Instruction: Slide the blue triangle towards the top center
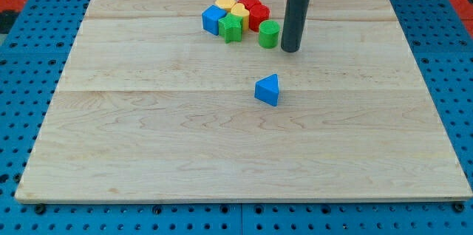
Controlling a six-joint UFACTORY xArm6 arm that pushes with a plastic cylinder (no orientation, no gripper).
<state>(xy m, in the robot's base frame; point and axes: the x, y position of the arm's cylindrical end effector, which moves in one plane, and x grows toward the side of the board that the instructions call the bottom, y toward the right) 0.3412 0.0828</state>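
A pale wooden board [148,154] fills most of the frame, lying on a blue pegboard surface [29,213] that shows along every edge.

The rod [297,13] comes down from the top edge, a little right of centre, standing upright and dark. There are no jaws to open or close; it is a plain rod. My tip [290,49] rests on the board in the upper middle, just right of the green cylinder [268,34], close beside it; whether they touch cannot be told.

A cluster of blocks sits in the upper centre, left of the rod. From the view's left: a blue cube [213,19] at the cluster's left edge, a green star-like block [231,28] beside it toward the bottom, two yellow blocks behind them, and two red blocks, one [252,1] at the cluster's top and one [258,18] between the yellow blocks and the green cylinder. These blocks are packed together, touching or nearly so.

The blue triangle [267,90] stands alone near the middle of the board, well below the cluster and below and slightly left of my tip, apart from both. The cluster and the green cylinder lie between it and the board's top centre.
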